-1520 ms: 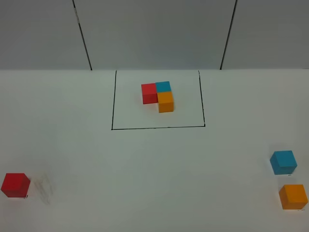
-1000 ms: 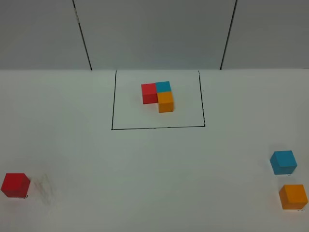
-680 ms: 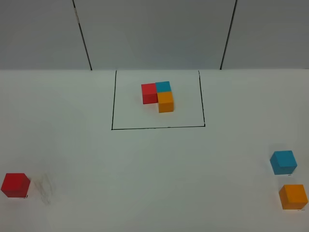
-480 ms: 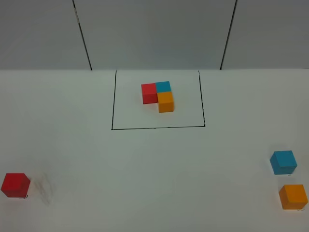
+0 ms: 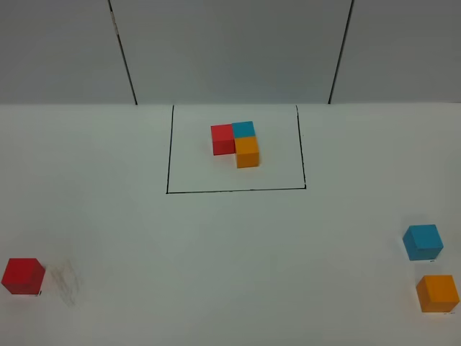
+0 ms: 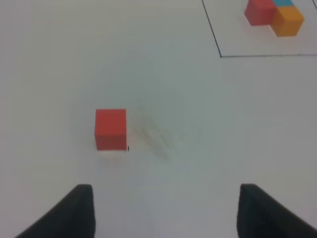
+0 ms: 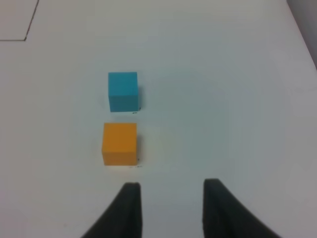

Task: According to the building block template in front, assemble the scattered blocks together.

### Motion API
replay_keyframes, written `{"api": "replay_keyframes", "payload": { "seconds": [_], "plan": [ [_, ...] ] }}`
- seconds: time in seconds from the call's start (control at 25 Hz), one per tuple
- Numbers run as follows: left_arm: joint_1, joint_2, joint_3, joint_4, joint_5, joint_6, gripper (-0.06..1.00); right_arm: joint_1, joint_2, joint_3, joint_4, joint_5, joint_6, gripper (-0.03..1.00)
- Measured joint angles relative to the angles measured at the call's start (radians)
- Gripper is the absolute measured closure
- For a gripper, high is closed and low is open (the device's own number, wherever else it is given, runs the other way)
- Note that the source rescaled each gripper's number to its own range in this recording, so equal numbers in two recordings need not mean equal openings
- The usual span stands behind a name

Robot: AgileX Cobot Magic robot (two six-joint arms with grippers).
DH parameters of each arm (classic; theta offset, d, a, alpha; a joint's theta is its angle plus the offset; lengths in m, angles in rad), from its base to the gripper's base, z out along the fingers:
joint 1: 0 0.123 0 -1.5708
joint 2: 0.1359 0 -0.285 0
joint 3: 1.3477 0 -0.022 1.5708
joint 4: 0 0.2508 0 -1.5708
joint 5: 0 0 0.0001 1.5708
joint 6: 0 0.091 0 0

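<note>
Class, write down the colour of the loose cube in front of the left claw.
The loose cube is red; the left wrist view shows it best.

Template (image 5: 236, 143) back centre, one block (image 5: 22, 276) front left, two blocks (image 5: 423, 241) front right.

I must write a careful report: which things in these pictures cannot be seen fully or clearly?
- Left tool and right tool: outside the high view; wrist pictures cut them at the edge.
- Template: its blue cube is cut by the left wrist picture's edge.
- Grey smudge beside the red block: too faint to identify.
</note>
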Motion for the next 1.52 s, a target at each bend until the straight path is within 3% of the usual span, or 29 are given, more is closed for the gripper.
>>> {"api": "replay_keyframes", "payload": {
  "seconds": [0.24, 0.72, 1.0, 1.28, 1.52],
  "plan": [
    [0.0, 0.133, -0.123, 0.018, -0.065, -0.004, 0.39, 0.0, 0.0, 0.0, 0.0, 0.0, 0.0, 0.97],
    [0.0, 0.613, -0.349, 0.023, -0.096, -0.006, 0.39, 0.0, 0.0, 0.0, 0.0, 0.0, 0.0, 0.97],
    [0.0, 0.858, -0.404, 0.05, -0.102, -0.006, 0.5, 0.0, 0.0, 0.0, 0.0, 0.0, 0.0, 0.97],
    [0.0, 1.018, -0.43, 0.123, -0.05, -0.006, 0.51, 0.0, 0.0, 0.0, 0.0, 0.0, 0.0, 0.97],
    [0.0, 1.1, -0.439, 0.131, -0.038, -0.006, 0.51, 0.0, 0.0, 0.0, 0.0, 0.0, 0.0, 0.97]
  ]
}}
